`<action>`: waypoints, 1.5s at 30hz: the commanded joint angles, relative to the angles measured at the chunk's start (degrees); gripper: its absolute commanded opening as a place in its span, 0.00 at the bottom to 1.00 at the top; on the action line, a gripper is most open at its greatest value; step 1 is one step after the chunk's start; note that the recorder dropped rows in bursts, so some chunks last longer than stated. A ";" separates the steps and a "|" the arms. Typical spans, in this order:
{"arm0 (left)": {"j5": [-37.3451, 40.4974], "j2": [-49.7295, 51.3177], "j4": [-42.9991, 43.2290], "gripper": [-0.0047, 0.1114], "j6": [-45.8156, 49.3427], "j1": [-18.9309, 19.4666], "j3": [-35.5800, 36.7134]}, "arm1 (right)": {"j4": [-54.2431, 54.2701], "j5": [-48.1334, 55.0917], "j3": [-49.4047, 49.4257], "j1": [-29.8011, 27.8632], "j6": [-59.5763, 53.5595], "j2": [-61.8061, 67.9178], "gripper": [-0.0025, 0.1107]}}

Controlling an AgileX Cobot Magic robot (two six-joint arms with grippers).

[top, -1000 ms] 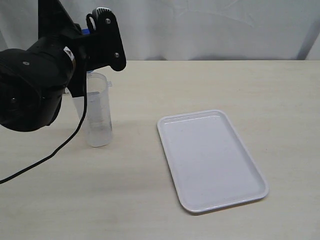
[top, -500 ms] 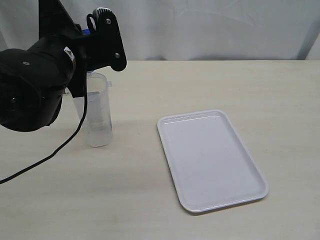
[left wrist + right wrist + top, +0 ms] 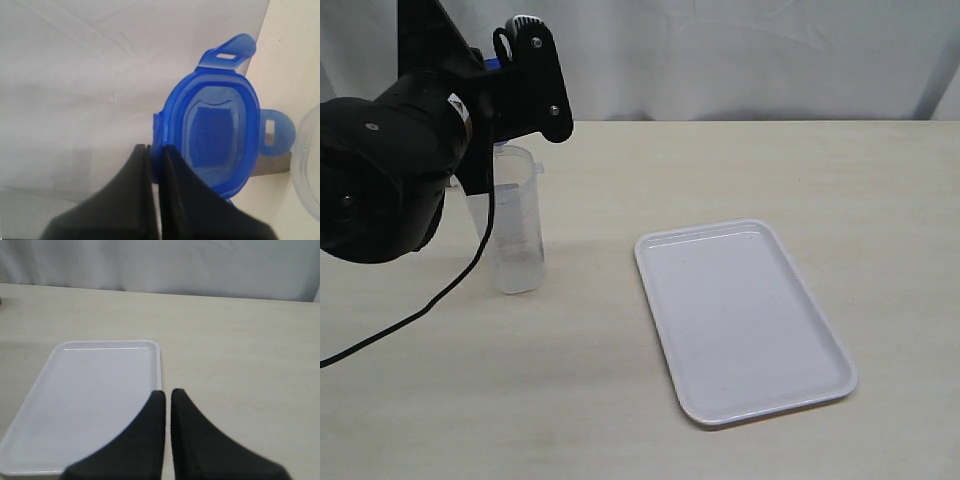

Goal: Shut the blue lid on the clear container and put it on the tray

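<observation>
The left tool grasps the blue lid by its rim, near the mouth of the clear container; the right tool is clenched, empty.

Setting: pale beige table before a white cloth backdrop.
Tabletop matte, faint wood-like grain, fills the lower scene to the far edge; backdrop hangs behind that edge, lightly creased; lighting soft and even, shadows weak.

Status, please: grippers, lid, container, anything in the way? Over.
Left gripper shut on the blue lid, beside the clear container, mouth open. Right gripper shut, empty. Lid not yet on. Tray bare, nothing blocking.
</observation>
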 commanded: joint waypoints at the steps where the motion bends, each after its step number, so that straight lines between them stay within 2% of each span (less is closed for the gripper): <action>1: -0.33 -0.16 0.17 0.04 -0.81 -0.12 0.13 | -0.09 -0.19 0.19 0.15 -0.05 -0.25 0.06; 45: -1.67 -0.16 0.17 0.04 -1.12 -0.12 0.13 | -0.09 -0.19 0.19 0.15 -0.05 -0.25 0.06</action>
